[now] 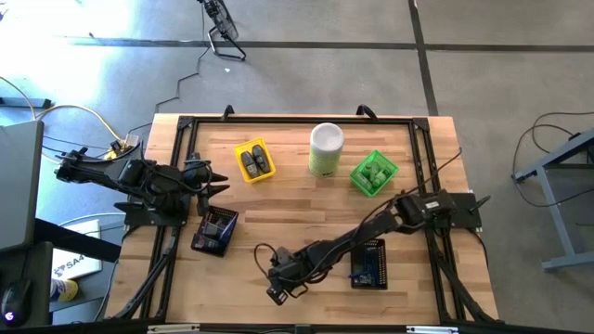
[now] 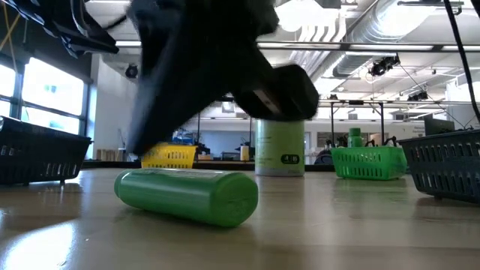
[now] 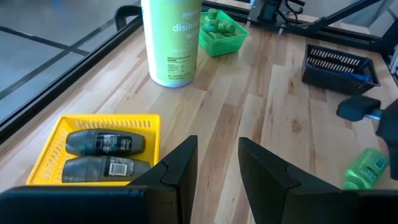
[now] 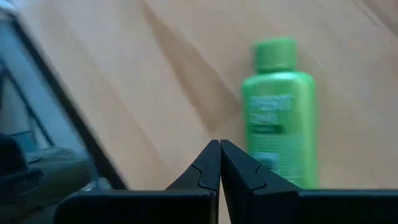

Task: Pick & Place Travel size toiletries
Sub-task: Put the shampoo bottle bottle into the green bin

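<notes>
Green bottle [image 4: 277, 121] lying flat on desk [image 1: 297, 218] near 6 o'clock edge, beside right gripper [image 4: 219, 163], jaws closed, empty. Left gripper [image 3: 217, 165] at 9 o'clock, jaws slightly apart, empty.

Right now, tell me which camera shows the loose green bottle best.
The low view: the green bottle lies on its side, whole and close. The right wrist view blurs it, the left wrist view catches it at the edge, and the high view hides it.
</notes>
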{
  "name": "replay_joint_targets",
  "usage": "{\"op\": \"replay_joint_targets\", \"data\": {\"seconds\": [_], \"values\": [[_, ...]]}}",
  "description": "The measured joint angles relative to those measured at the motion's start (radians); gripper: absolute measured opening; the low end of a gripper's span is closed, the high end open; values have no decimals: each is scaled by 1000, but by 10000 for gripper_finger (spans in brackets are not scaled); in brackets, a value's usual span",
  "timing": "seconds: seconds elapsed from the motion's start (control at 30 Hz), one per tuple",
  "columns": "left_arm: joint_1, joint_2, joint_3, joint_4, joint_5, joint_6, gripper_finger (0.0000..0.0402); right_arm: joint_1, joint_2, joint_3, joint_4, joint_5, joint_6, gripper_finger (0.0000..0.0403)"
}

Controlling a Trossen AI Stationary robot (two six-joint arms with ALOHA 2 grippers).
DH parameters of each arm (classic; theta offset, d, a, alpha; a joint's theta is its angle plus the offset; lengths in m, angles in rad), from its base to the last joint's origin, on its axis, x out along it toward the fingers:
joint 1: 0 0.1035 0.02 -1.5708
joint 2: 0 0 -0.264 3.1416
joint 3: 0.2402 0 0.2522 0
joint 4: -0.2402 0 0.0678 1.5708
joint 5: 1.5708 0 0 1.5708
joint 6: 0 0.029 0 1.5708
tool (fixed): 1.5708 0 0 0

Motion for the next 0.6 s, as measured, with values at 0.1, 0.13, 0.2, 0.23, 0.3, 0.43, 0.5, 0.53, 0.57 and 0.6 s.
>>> {"op": "replay_joint_targets", "data": {"seconds": [0.1, 0.13, 0.2, 0.23, 0.3, 0.43, 0.5, 0.53, 0.57, 0.6], "values": [[0, 0, 0, 0, 0, 0, 113, -5, 21, 2, 9, -29, 29, 2], [0, 0, 0, 0, 0, 0, 113, -6, 26, 1, 4, -32, 37, 2], [0, 0, 0, 0, 0, 0, 113, -5, 35, -2, -17, -17, 50, 2], [0, 0, 0, -2, 0, 0, 113, -5, 42, -1, -9, 1, 64, 2], [0, 0, 0, -6, 0, 0, 113, -5, 47, -1, -8, 28, 86, 2], [0, 0, 0, -5, 0, 0, 113, -5, 47, -1, -25, 76, 117, 2], [0, 0, 0, -5, 0, 0, 113, -5, 47, -1, -48, 114, 124, 2], [0, 0, 0, -5, 0, 0, 113, -5, 47, -1, -54, 133, 139, 2], [0, 0, 0, -5, 0, 0, 113, -5, 47, -1, -63, 154, 155, 2], [0, 0, 0, -5, 0, 0, 113, -5, 47, -1, -75, 173, 169, 2]]}}
